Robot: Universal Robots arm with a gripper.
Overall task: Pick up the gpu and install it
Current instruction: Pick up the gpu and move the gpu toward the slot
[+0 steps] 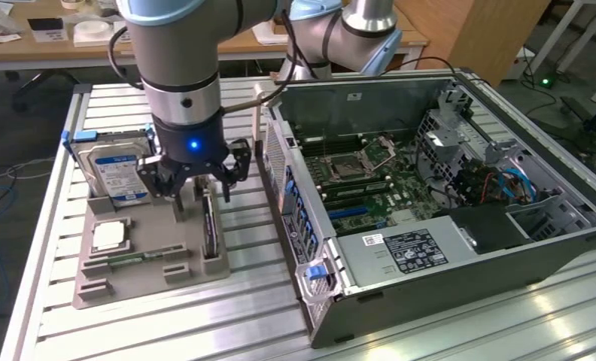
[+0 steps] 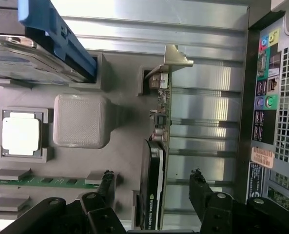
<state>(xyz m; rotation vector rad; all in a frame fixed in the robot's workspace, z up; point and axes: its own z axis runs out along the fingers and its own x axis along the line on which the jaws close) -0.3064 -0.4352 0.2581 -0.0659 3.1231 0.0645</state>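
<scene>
The gpu (image 1: 210,226), a thin dark circuit card with a black cooler block and a silver metal bracket (image 2: 176,56) at one end, stands on edge in a slot of the grey moulded parts holder (image 1: 147,282). The holder lies in the lower part of the frame, toward the exterior view's left. In that view the card's long axis runs from mid-frame down toward the lower edge, roughly parallel to the back panel of the open black computer case (image 1: 429,188) just beside it.

The black two-fingered gripper (image 1: 202,203) hangs directly over the card, its jaws spread wide apart and holding nothing. In the wrist view the gpu (image 2: 156,161) lies between the two fingers (image 2: 106,183), with a visible gap on each side. The fingers face its flat sides across the thin dimension, at the cooler part rather than the bracket end. The card is therefore straight below the gripper, and closing would pinch it across its thickness.

Further out on the holder sit a silver hard drive with a blue-white label (image 1: 112,169), a square silver processor chip (image 1: 109,235) and a small green memory stick (image 1: 138,259). Everything rests on a slatted aluminium table (image 1: 258,316).
</scene>
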